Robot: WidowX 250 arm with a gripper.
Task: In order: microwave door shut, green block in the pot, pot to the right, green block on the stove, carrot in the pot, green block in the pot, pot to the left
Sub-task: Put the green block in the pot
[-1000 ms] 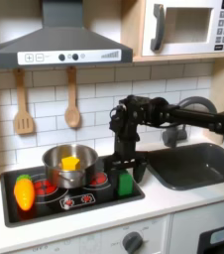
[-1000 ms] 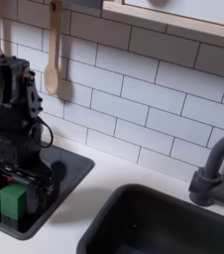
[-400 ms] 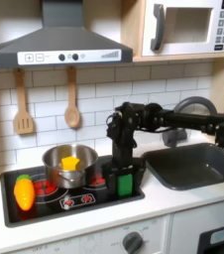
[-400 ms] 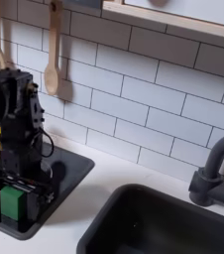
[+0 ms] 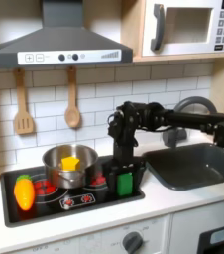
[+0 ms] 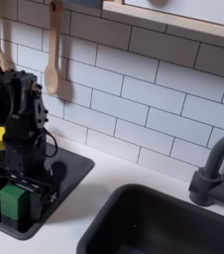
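Note:
The small green block (image 5: 124,183) stands on the right part of the black stove (image 5: 79,202), to the right of the steel pot (image 5: 68,165). My gripper (image 5: 124,177) is lowered over the block, with a finger on each side and a small gap still showing, so it reads as open. In the second exterior view the green block (image 6: 13,201) sits between the dark fingers of the gripper (image 6: 14,194) on the stove (image 6: 72,167). The orange carrot (image 5: 24,190) lies at the stove's left edge. The microwave door (image 5: 183,27) at top right is shut.
A yellow piece (image 5: 71,162) lies inside the pot. The grey sink (image 5: 198,164) with its dark faucet (image 5: 190,107) is to the right of the stove in the first exterior view. Wooden utensils (image 5: 72,109) hang on the tiled wall under the hood.
The arm has barely moved, with the gripper still around the green block. The block, pot and carrot have not moved.

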